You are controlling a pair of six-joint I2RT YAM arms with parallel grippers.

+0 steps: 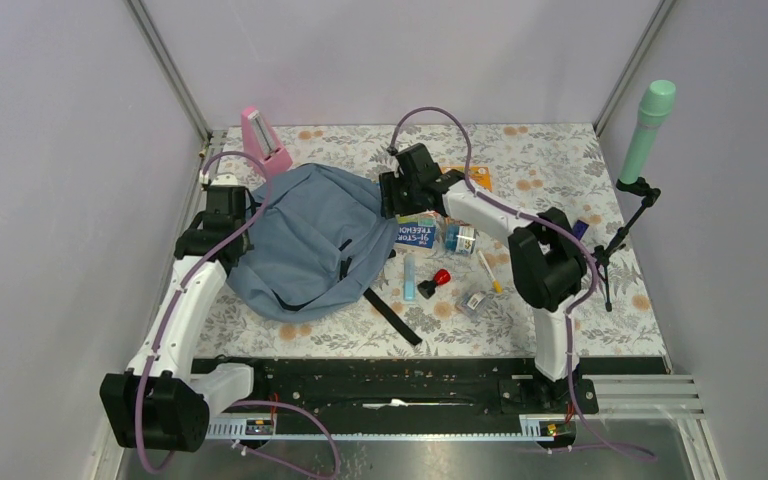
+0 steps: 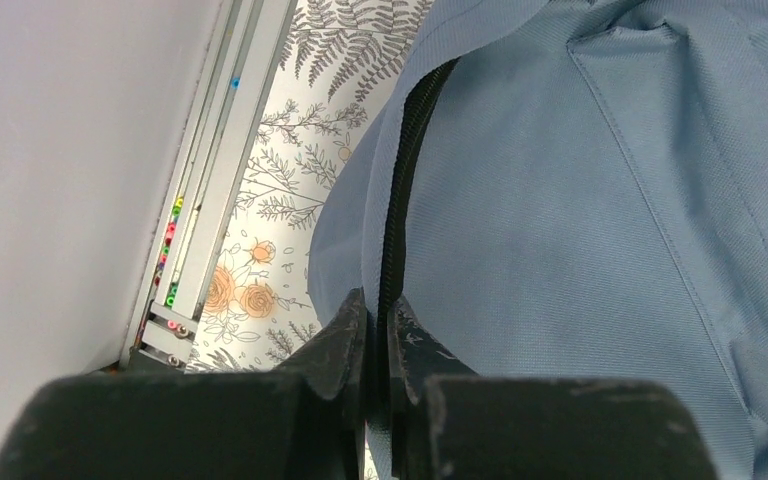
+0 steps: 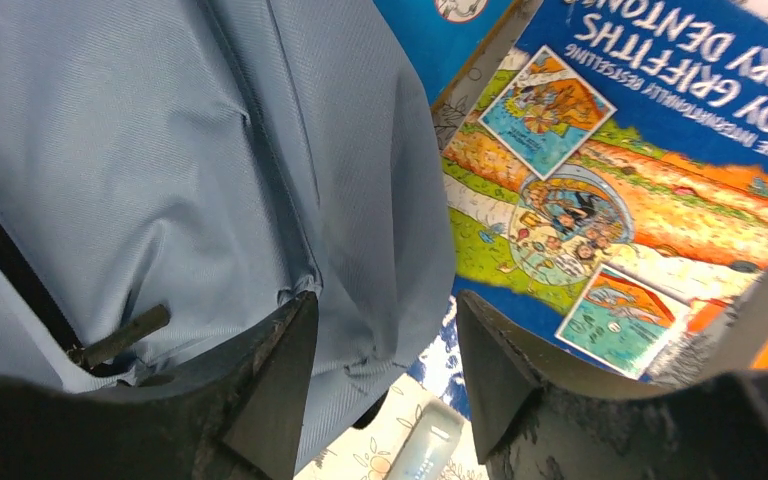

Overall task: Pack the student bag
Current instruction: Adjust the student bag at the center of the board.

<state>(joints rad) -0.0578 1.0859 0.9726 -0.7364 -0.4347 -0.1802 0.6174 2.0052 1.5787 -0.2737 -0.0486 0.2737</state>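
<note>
The backpack (image 1: 305,240) lies just left of a book (image 3: 600,190). The left claw (image 2: 378,330) pinches its far zipper edge, seemingly anchoring it; the right claw (image 3: 385,370), spread, straddles fabric beside the book.

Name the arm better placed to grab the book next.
Right, likely. The right gripper is open at the edge of the student bag, beside the book; the left gripper is clamped on the bag's zipper, away from it.
</note>
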